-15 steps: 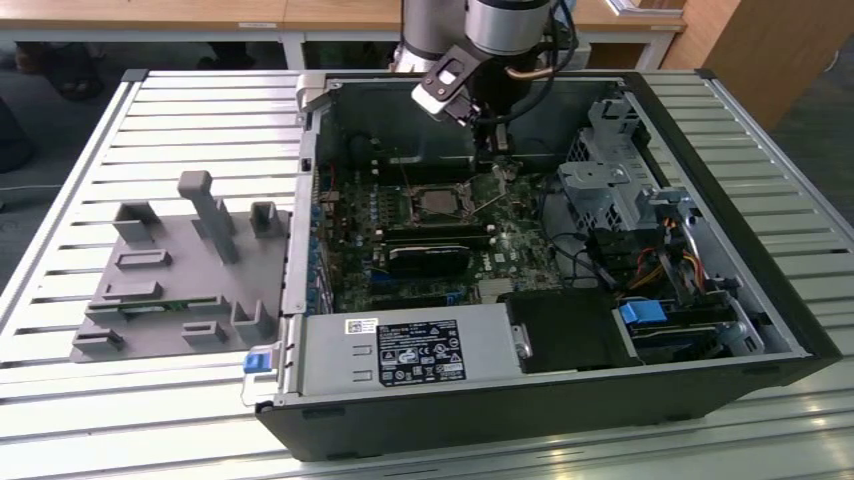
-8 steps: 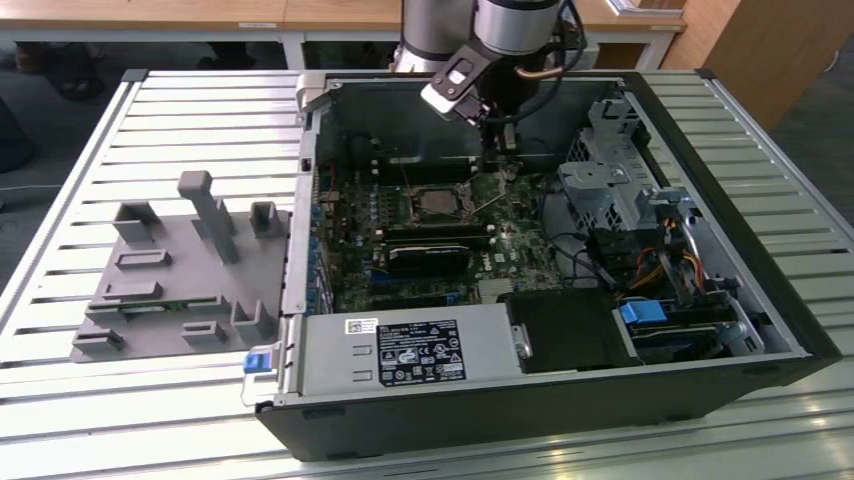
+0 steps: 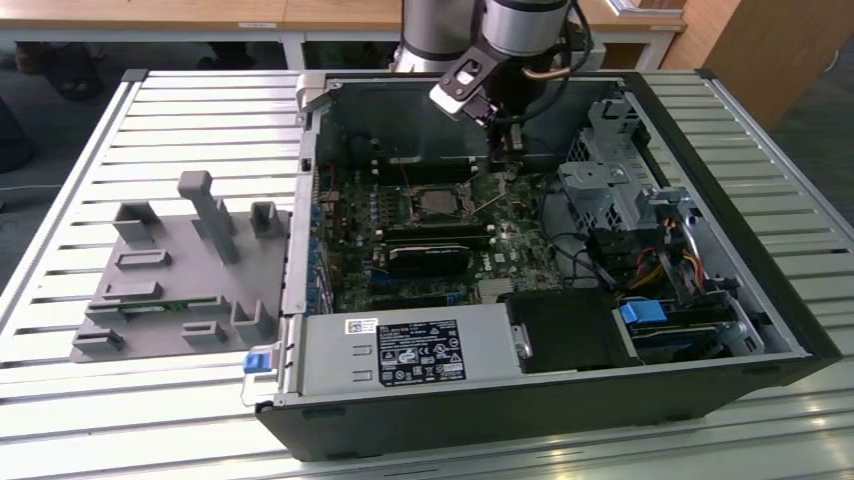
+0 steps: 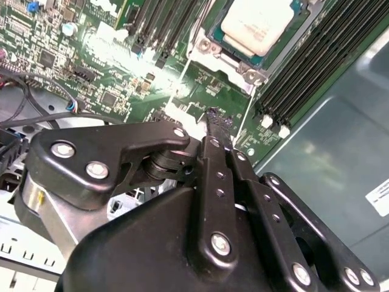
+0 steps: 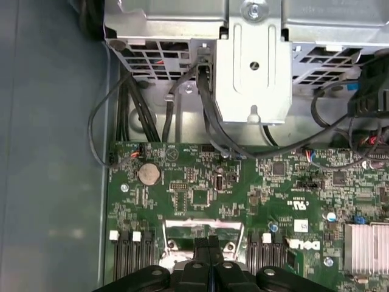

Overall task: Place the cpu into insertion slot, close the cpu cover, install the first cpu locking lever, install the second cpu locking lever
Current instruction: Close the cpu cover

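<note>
Fingers [image 4: 214, 121] are pressing together, pad against pad, with nothing showing between them. In the first wrist view the fingers [image 5: 202, 246] are likewise lying side by side with no gap. The tips are hanging over the green motherboard [image 5: 200, 182], just beside one corner of the socket. Contact with the board: cannot tell.

The cpu [image 4: 258, 23] is sitting in the insertion slot [image 3: 412, 204], pale metal top facing up. The cpu cover [image 4: 209, 45] is framing it along the edges that are showing, and looks to be lying down flat around the chip. Long black memory slots [image 4: 304, 67] are running along both sides of the socket.

In the exterior view the gripper [image 3: 503, 178] is reaching straight down into the open computer case [image 3: 747, 230], near the slot on the exterior view's right. A thin metal rod [image 3: 491, 207] is slanting up between gripper and slot; latched or free, cannot tell.

Further out, a coin cell [image 5: 148, 173] is sitting on the board, and a finned heat sink [image 5: 364, 246] is showing at the board's edge. A grey metal drive cage [image 5: 252, 61] is standing beyond, with black cables trailing from it. The labelled power supply box [image 3: 414, 350] is sitting at the near end of the case. A grey fixture tray [image 3: 174, 270] is lying on the slatted table [image 3: 200, 110], right beside the case on the exterior view's left.
</note>
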### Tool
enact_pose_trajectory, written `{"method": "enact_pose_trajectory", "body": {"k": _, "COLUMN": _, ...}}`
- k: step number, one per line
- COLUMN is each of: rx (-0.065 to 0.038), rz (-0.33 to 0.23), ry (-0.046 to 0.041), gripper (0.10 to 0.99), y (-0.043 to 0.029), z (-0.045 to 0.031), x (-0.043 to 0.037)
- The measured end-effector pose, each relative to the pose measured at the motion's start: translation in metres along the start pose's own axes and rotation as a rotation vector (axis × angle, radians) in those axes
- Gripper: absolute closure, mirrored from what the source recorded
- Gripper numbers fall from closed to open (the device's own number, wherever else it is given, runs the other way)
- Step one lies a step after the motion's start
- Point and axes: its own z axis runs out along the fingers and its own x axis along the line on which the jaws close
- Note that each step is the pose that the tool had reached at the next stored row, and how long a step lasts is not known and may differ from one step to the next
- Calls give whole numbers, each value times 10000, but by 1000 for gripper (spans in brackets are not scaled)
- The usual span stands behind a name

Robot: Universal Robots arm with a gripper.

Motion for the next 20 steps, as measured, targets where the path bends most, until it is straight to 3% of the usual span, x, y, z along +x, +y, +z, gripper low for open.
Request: {"method": "enact_pose_trajectory", "body": {"k": 20, "rx": 1, "rz": 2, "ry": 2, "gripper": 980, "y": 214, "z": 91, "x": 69}}
